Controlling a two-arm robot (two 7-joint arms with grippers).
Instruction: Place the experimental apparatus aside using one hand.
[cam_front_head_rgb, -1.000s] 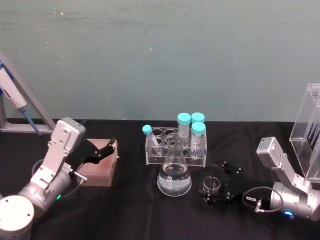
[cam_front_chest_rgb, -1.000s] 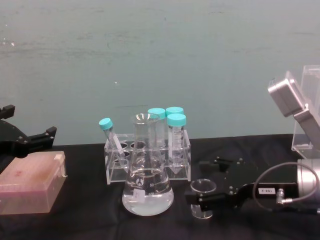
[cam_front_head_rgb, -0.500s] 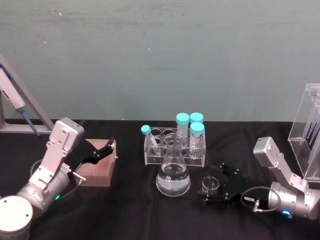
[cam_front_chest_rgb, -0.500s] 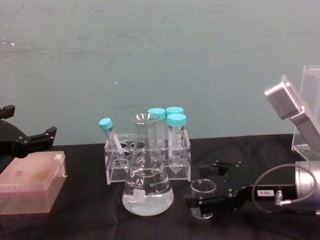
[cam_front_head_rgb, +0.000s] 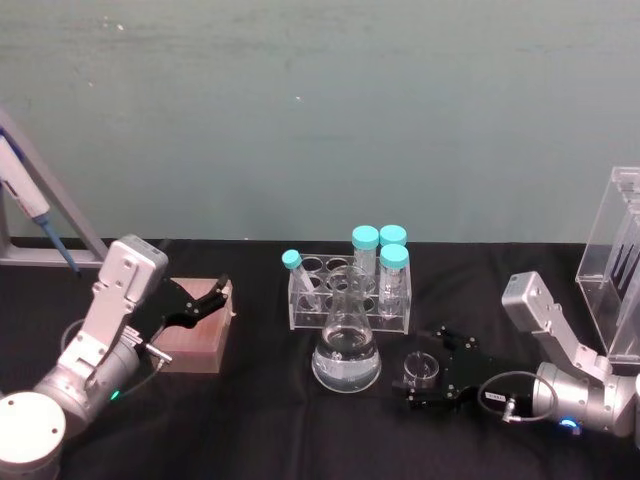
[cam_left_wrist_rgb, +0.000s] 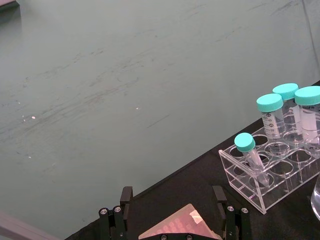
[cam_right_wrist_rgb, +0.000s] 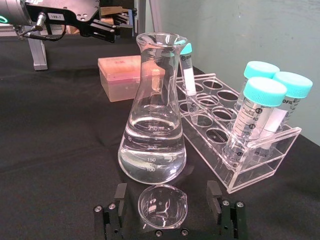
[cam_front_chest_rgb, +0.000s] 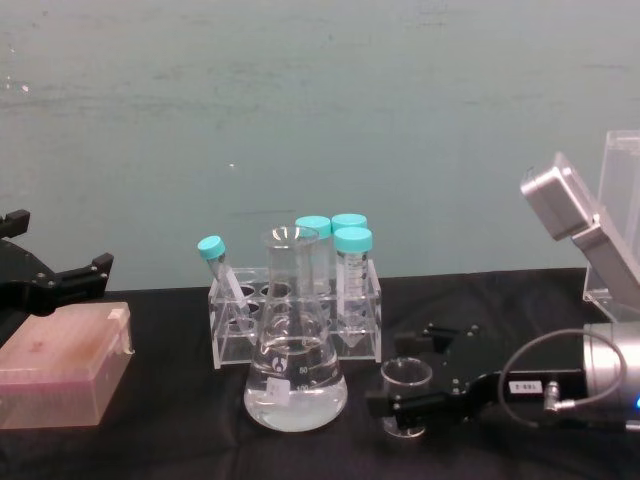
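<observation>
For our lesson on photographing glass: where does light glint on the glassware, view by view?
Right wrist view: pale highlights edge the rim and neck of the flask, and the floor of the beaker sparkles. Chest view: the beaker's rim shows as a pale ring against the black cloth. Head view: the flask's liquid gleams white.

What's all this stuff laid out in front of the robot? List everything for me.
conical flask: one, clear glass holding clear liquid, table centre, in front of the rack
glass beaker: one, clear, right of the flask
tube rack: one, clear, behind the flask
capped tubes: four, teal caps, in the rack
pink box: one, left side
pipette: one, blue and white, far left
acrylic stand: one, clear, far right
tablecloth: one, black
left gripper: black, jaws open over the pink box
right gripper: black, jaws open either side of the beaker
</observation>
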